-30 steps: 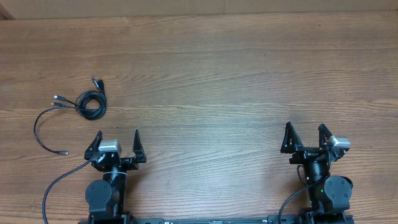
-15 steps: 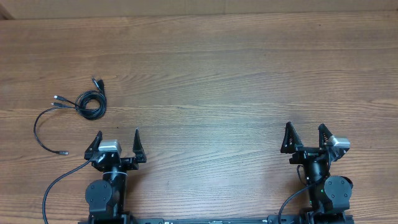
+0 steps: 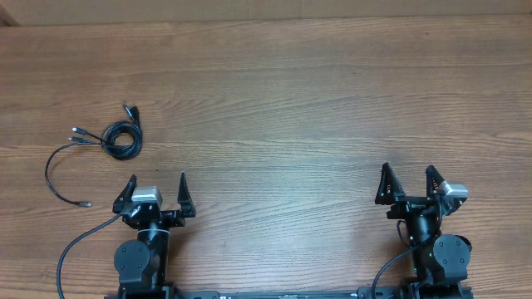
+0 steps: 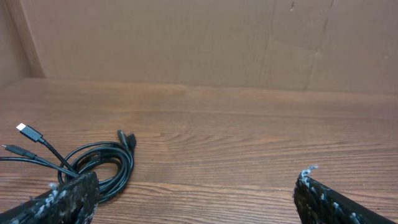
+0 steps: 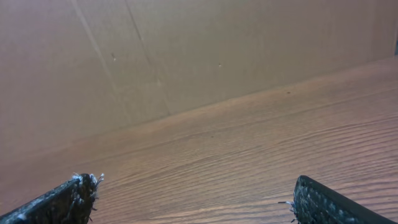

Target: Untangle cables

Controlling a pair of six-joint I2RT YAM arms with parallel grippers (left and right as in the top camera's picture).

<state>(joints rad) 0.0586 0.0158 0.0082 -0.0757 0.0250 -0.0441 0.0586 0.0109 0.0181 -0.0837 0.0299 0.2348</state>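
Wood table (image 3: 316, 100) fills the view. 2 grippers at the near edge, both spread wide, holding nothing: left gripper (image 3: 157, 177), right gripper (image 3: 407, 167). The cables (image 3: 120, 139) lie on the left side, just beyond the left gripper: 1 small coil, 4 plug ends. 1 end points to the far edge, 2 point left, 1 long strand arcs left, then toward the near edge. Nr of cords: cannot tell.

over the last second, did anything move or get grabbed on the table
Nothing visibly changed. The cables lie in the same loose bundle on the left part of the table, untouched. The left gripper and the right gripper are open and empty at the near edge, where they were before.
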